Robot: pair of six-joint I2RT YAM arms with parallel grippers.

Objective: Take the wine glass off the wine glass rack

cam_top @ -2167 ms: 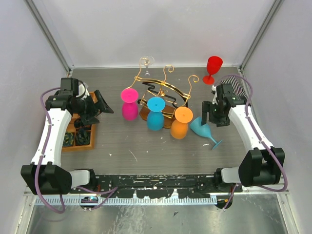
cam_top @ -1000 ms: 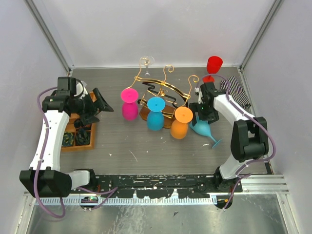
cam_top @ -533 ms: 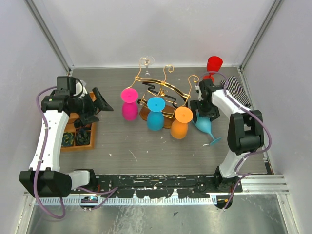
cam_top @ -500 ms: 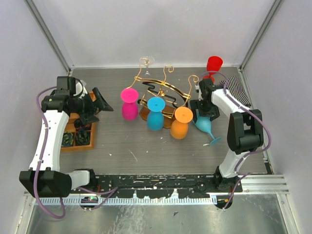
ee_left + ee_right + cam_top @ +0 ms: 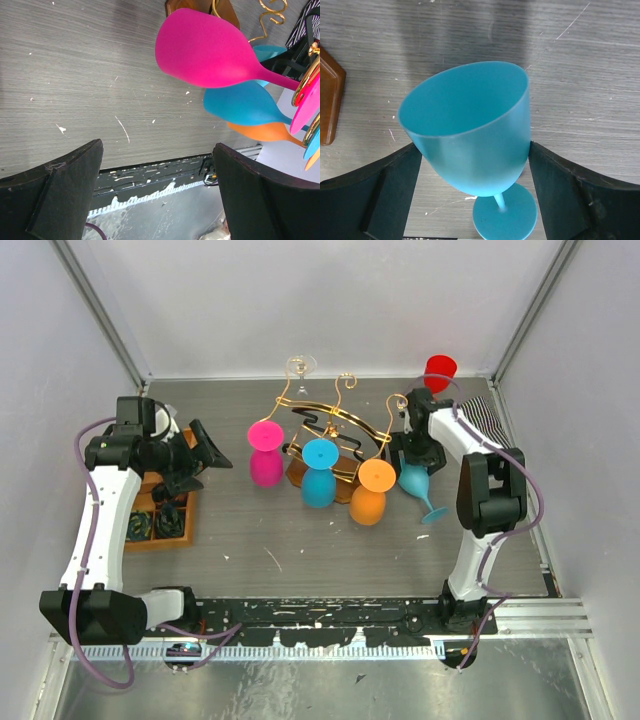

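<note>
Right fingers (image 5: 375, 200) clamp the bowl of the teal wine glass (image 5: 470, 130). It is tilted, off the wine glass rack (image 5: 325, 428), toward the table's (image 5: 250, 540) right edge, probably to be stood upright. Left fingers (image 5: 55, 190) are spread wide, facing the hanging pink wine glass (image 5: 205, 47), likely the next pick.

The teal glass (image 5: 470, 135) looks matt, the rack (image 5: 335, 426) wire glossy gold.

Bright even light, soft shadows, sharp
</note>
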